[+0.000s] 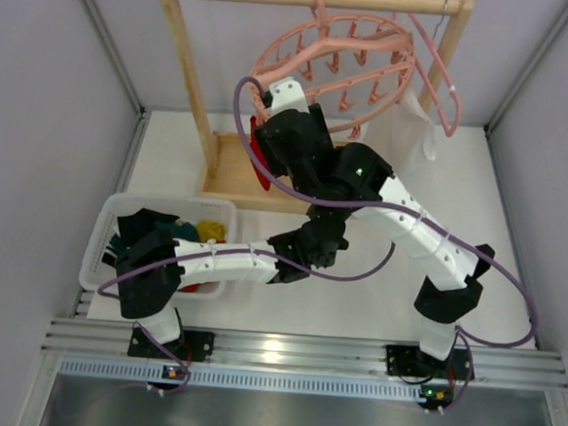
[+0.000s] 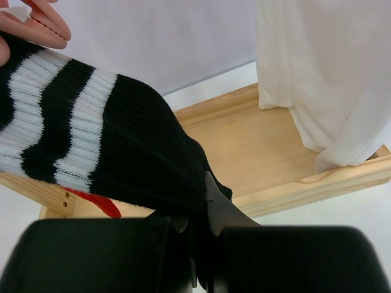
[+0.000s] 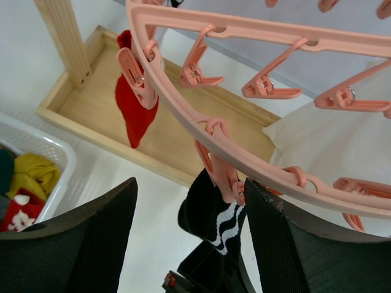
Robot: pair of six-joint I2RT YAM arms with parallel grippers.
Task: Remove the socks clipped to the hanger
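My left tool (image 2: 198,229) is clamped on the striped sock (image 2: 110,134), which hangs from a clip (image 3: 220,171) just above it. My right tool (image 3: 189,192) gapes wide either side of that clip. If I tug before the clip opens, I could drag the hanger (image 3: 256,30) askew or lose my grip.

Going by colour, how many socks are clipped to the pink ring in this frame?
Red sock: 1
Black-and-white striped sock: 1
Total: 2 seen on the ring
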